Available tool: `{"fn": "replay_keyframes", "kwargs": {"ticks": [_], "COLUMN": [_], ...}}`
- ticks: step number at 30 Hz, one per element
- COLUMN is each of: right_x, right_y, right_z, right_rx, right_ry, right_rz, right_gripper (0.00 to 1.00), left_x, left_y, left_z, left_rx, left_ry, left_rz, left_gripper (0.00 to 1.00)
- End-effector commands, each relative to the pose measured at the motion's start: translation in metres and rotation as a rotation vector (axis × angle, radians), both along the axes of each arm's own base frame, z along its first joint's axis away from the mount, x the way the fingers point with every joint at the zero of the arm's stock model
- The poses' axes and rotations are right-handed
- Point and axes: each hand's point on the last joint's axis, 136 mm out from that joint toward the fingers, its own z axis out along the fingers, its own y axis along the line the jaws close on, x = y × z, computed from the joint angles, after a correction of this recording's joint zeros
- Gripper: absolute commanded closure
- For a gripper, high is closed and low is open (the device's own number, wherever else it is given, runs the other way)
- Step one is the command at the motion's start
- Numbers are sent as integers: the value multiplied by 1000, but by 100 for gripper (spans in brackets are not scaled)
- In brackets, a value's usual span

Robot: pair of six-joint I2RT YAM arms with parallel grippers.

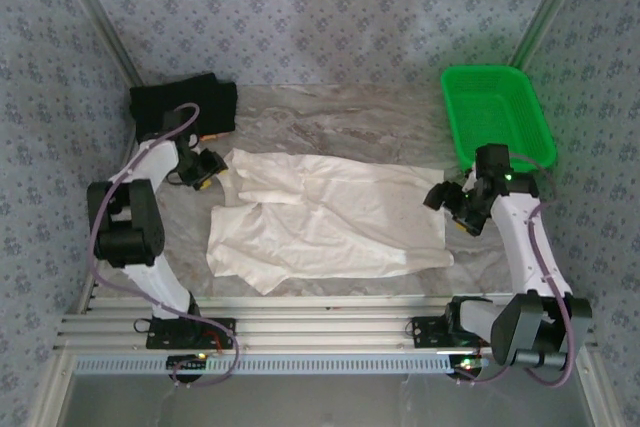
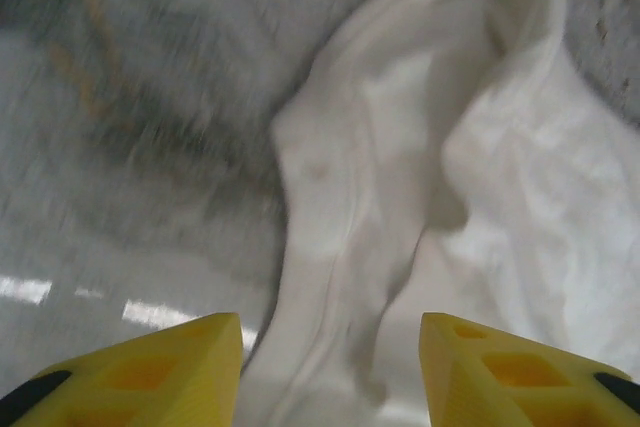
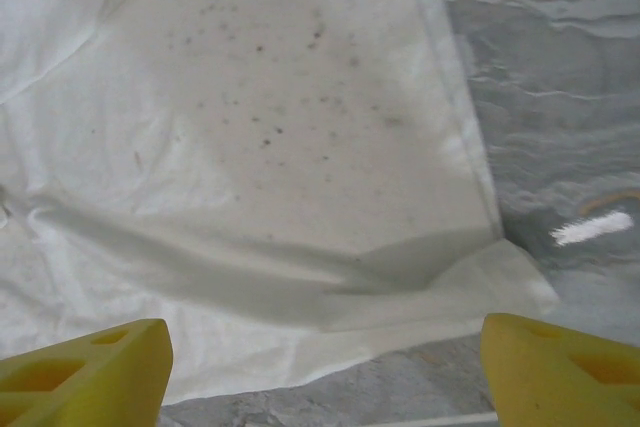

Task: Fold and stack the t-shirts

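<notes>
The cream-white t-shirt lies spread across the middle of the table, folded over lengthwise with rumpled edges. The black t-shirt sits folded at the far left corner. My left gripper hovers at the white shirt's left end. In the left wrist view that gripper is open, its yellow fingers apart above a creased fold of white cloth, gripping nothing. My right gripper is at the shirt's right edge. Seen from the right wrist, it stands wide open just off the shirt's hem.
A green mesh basket stands at the far right corner, just behind the right arm. The table top is grey and marbled under clear plastic. Aluminium rails run along the near edge by the arm bases.
</notes>
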Motion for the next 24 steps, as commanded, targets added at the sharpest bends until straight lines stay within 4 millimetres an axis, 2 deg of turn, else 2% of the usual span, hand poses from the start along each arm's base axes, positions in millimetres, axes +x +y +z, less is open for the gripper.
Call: {"fn": "replay_keyframes", "kwargs": {"ticks": [1,6,14,17,20,24], "right_x": [9,19,38,43,44,45], "right_y": [15,31,51,55,55,50], "right_z": [-11,-25,-42,-52,-63,-77], "right_rx": [51,44,64,54,50,23], "right_ry": [-22,-7,18,37,76,119], "right_rz": [35,62,60,70,61,33], "right_gripper": [18,18,18,18,18,18], "left_x": [36,45,33,35,35,40], "left_y": [3,8,0,-3,-5,5], "left_z": [7,-19,-51,-61,-69,-71], "left_rx": [24,61,84,84,107,160], "left_ry": [-90,-5,115,136,172,192], "left_rz": [-64,-79,-125,-142,-182,-198], "left_gripper": [55,62,63,65,71,88]}}
